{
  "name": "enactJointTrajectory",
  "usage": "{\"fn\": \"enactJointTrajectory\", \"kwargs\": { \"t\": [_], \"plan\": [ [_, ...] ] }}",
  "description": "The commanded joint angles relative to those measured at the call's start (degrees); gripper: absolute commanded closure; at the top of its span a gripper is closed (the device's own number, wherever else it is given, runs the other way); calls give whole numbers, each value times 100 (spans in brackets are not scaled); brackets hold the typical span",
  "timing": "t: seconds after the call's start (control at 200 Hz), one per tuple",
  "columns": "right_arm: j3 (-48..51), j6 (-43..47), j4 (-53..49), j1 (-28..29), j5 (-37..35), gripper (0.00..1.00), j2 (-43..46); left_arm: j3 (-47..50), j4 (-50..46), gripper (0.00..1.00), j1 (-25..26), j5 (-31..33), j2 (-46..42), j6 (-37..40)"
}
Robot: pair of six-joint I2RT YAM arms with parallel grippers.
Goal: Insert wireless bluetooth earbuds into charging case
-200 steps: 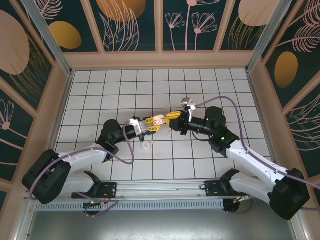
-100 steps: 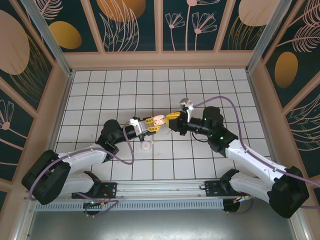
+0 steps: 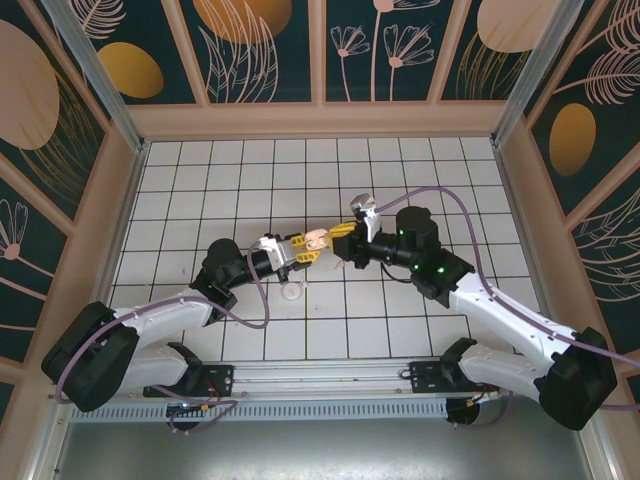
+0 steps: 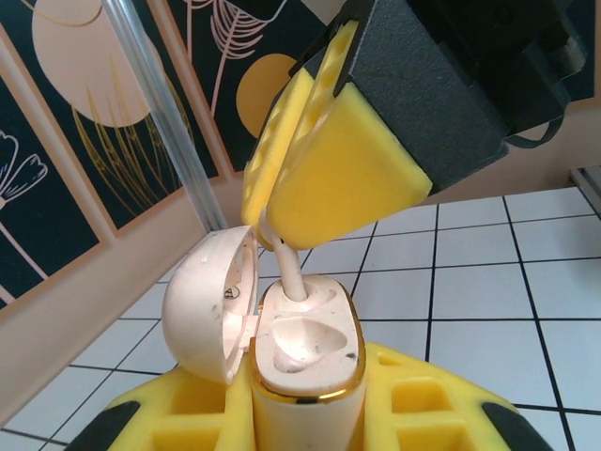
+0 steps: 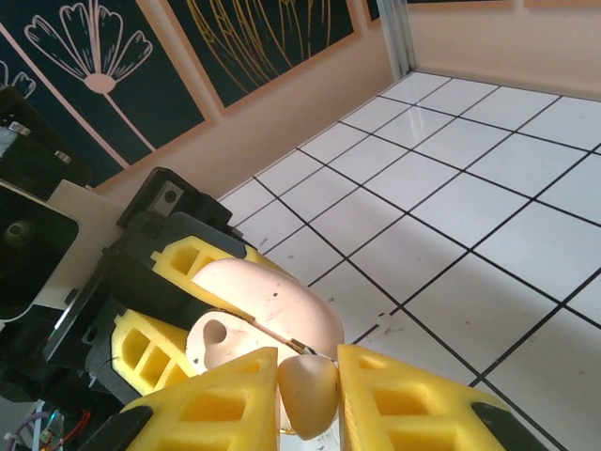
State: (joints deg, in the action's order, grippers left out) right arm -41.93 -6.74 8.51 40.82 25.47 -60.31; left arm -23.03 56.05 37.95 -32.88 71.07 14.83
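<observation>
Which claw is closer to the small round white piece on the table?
Left. The left claw is just beyond the piece, slightly right; the right claw is farther right.

Left arm (image 3: pixel 160 312), right arm (image 3: pixel 500 318) stretched inward — jaws clamped, nearly touching

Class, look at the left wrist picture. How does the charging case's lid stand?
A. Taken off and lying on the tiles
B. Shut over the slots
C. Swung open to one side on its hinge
C: the lid stands swung open beside the charging case, joined at the hinge. The slots are bare, and the stem of an earbud reaches down to one of them.
</observation>
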Motion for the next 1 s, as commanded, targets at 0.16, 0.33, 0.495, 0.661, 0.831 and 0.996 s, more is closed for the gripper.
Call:
{"fn": "enactJointTrajectory", "kwargs": {
  "t": [0.16, 0.33, 0.495, 0.661, 0.831, 0.996],
  "plan": [
    [-324, 321, -476, 190, -468, 79, -210, -81, 38, 85, 103, -74, -171, 163],
    [-316, 289, -456, 190, -479, 75, -142, -79, 28, 85, 102, -56, -184, 166],
    [-316, 192, -361, 184, -412, 71, -146, -95, 19, 85, 104, -61, -160, 152],
    [-284, 118, -170, 189, -318, 65, -85, -78, -13, 85, 106, -15, -166, 147],
    [-272, -38, -2, 152, -119, 58, 68, -88, -16, 85, 107, 47, -107, 125],
    [-208, -274, 148, 92, 65, 52, 243, -101, 77, 85, 105, 72, -33, 4]
  ]
}}
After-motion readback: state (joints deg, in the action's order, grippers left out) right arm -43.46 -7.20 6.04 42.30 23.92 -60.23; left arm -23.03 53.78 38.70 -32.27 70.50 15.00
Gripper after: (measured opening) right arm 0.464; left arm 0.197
